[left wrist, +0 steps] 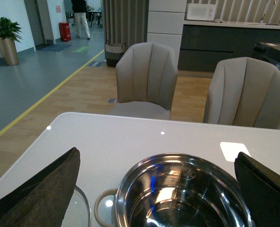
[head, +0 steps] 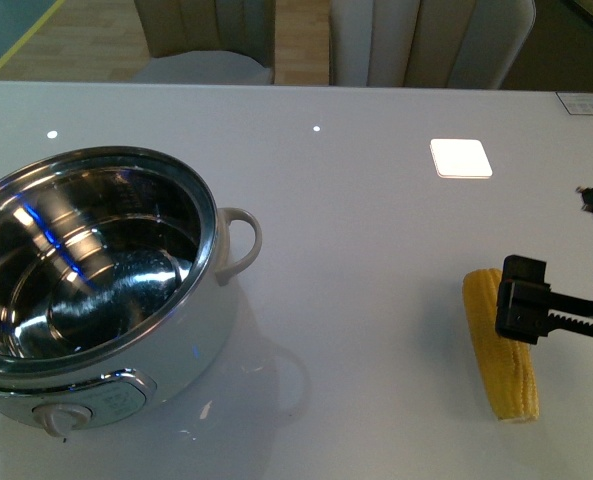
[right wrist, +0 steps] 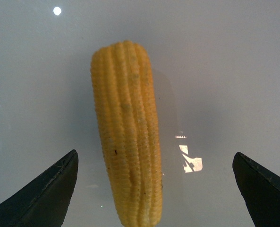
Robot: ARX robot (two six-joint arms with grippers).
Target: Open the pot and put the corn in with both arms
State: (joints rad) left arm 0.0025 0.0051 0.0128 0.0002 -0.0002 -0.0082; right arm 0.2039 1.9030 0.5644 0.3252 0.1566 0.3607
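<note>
Pot [head: 186, 350] stands uncovered, its steel interior exposed. Only an edge of the glass lid [left wrist: 83, 208] shows, lying on the surface [head: 356, 250] just beside the pot. The corn [head: 511, 385] lies flat on the surface, well apart from the pot, out on its loop-handle side. Right hand [right wrist: 155, 152] sits over the corn, fingers spread wide either side of the cob, clear of it. Left hand [left wrist: 157, 151] is spread wide on the near side of the pot, gripping nothing.

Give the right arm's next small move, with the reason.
Probably close the right tool on the corn, lowering first if needed. Its open fingers stand on either side of the corn, which lies on the table, and the pot already stands open.
</note>
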